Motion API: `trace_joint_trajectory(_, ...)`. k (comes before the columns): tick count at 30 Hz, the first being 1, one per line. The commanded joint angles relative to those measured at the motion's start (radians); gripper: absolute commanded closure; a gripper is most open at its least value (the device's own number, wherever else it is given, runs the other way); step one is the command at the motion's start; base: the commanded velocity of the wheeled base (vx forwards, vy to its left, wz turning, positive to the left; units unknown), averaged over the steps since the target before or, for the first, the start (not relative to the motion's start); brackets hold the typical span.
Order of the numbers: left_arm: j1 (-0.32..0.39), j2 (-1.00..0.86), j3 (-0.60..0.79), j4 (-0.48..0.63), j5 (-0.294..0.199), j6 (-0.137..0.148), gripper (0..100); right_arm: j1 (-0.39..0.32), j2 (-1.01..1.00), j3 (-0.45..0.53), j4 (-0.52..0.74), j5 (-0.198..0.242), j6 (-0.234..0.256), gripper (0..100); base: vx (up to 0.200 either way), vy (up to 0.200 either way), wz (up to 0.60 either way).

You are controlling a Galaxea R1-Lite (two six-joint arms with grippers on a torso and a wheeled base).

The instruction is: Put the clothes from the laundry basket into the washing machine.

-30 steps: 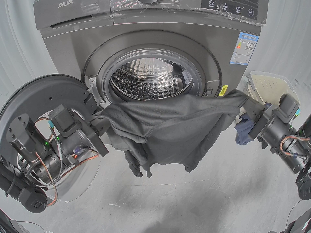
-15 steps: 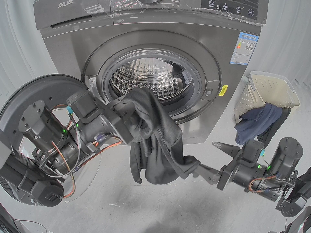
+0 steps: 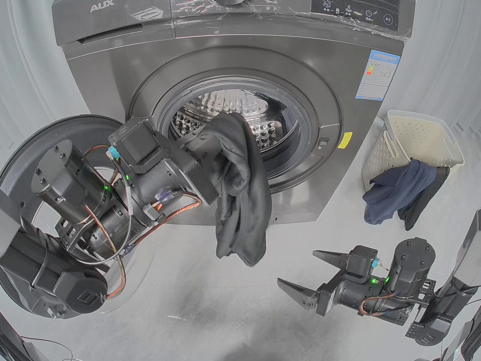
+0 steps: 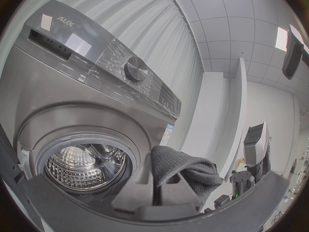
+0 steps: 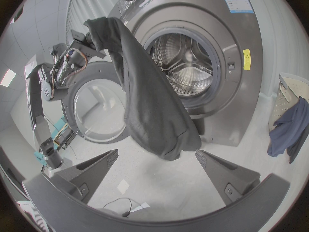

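1. Your left gripper (image 3: 208,144) was clenched on a bunched fold of the dark grey garment (image 3: 245,196). In the left wrist view the cloth sat pinched between both fingers (image 4: 138,184).
2. The grasp was just left of the middle of the drum opening (image 3: 230,116) in the head view. The garment hung from this 1 point as a narrow bundle, its hem clear of the floor. Judged reason: a bundle gathered at 1 point passes the round opening more easily than a spread sheet.
3. In the right wrist view the garment hung in front of the washing machine (image 3: 240,51), with none of it inside the drum.
4. Your right gripper (image 3: 298,267) was spread wide and empty, in mid-air at the height of the garment's lower part and well apart from the garment. Judged reason: at that height it can reach the hanging cloth to grip it.
5. The door (image 3: 65,146) stood swung fully out on the machine's left side, behind the left arm, which left the opening unobstructed.
6. The laundry basket (image 3: 426,136) stood on the floor at the machine's right front corner. A blue garment (image 3: 396,189) and a darker one (image 3: 426,191) draped over its front rim, near the right arm, so loading is judged unfinished.
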Motion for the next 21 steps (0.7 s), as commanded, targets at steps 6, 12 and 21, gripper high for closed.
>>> trace_joint_trajectory(6,-0.016,-0.010,0.005,-0.001,-0.001,0.002,100,-0.024,0.112,-0.148,-0.053,0.001,-0.002,0,0.000,0.000,0.00)
trace_joint_trajectory(12,-0.024,-0.008,0.002,-0.001,-0.001,0.003,100,-0.048,0.146,-0.277,-0.050,0.001,-0.005,0,0.000,0.000,0.00)
trace_joint_trajectory(21,-0.029,-0.008,-0.002,-0.001,-0.001,0.003,100,-0.073,0.246,-0.386,-0.052,0.016,-0.019,0,0.000,0.000,0.00)
